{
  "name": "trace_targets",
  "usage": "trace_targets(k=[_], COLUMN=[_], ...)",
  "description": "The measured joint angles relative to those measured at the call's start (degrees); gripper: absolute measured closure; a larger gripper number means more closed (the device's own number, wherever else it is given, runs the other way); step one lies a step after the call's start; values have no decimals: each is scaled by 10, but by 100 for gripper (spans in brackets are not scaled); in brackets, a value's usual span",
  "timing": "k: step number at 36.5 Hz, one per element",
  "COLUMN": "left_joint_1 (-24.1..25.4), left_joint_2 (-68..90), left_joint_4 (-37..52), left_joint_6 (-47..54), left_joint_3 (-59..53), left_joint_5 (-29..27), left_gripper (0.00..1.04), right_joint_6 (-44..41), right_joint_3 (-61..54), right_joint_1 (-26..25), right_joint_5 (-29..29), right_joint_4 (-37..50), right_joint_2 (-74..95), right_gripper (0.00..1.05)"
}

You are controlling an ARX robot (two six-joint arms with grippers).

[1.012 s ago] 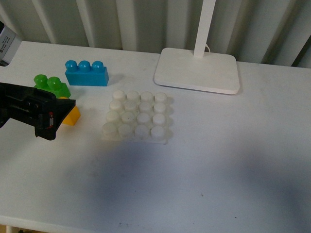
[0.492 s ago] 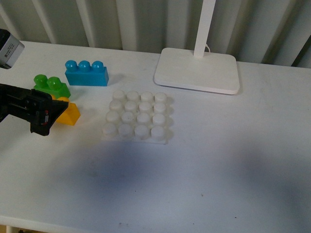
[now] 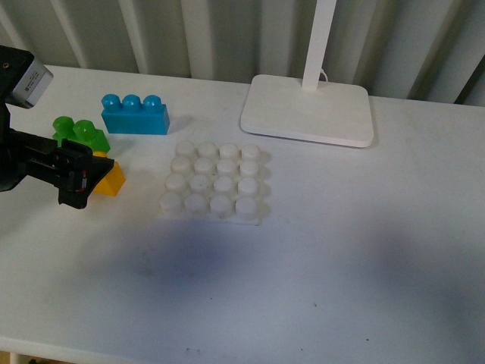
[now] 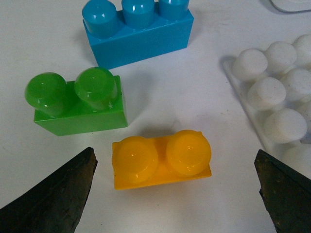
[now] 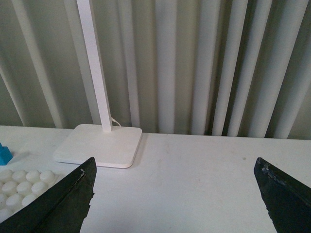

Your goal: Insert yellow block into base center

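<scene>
Left hand (image 4: pixel 174 158) fingers wide apart, small yellow-orange two-stud plastic block (image 3: pixel 113 180) lying between them, untouched, near left edge of counter (image 3: pixel 341 250). Best: drop straight, clamp block ends, don't nudge green two-stud plastic brick (image 4: pixel 77 104) just beside. White square studded plastic base (image 3: pixel 214 183) mid-counter.

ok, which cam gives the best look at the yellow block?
Left wrist view: the yellow block shows whole, both studs clear, before the open left gripper. Front view: only a corner past that gripper. Right wrist view: not visible.
</scene>
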Motion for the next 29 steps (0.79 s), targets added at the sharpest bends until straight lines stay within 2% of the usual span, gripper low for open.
trace_targets(k=[29], left_joint_1=[-16], left_joint_2=[61], left_joint_4=[-27], left_joint_6=[-6], left_joint_3=[52], left_joint_5=[-17], left_gripper=[6], right_joint_6=[0], right_joint_3=[0], right_joint_1=[0], right_joint_5=[0], right_joint_4=[0], right_joint_2=[0], right_gripper=[9])
